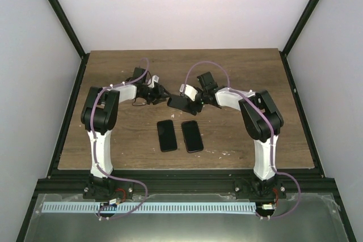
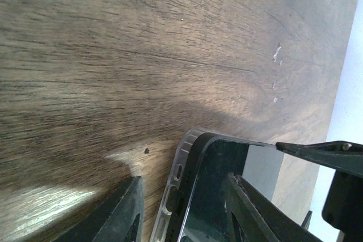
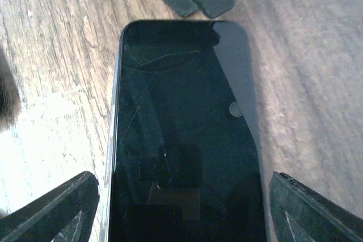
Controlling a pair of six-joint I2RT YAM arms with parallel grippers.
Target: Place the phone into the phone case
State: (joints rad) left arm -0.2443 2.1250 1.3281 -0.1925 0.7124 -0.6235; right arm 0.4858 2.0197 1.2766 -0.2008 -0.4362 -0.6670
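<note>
Now on both sides of a black glass phone (image 3: pixel 181 111).
With right claw (image 3: pixel 181 179) wide apart beside it, left claw (image 2: pixel 182 178) apart around its clear plastic case (image 2: pixel 190 138).

Phone (image 1: pixel 181 105) between left pincer (image 1: pixel 164 97), right pincer (image 1: pixel 197 105)

**Operator A:** What colours do you get on the phone (image 3: pixel 184 140)?

**Operator B:** I see glossy black glass crossed by pale hairline scratches.

**Operator A:** On my left wrist feed the phone case (image 2: pixel 182 165) has a cloudy grey, translucent rim. The table (image 1: pixel 113 72) is dark brown wood grain with white flecks.

**Operator B:** I read the cables (image 1: pixel 212 65) as lilac.
</note>
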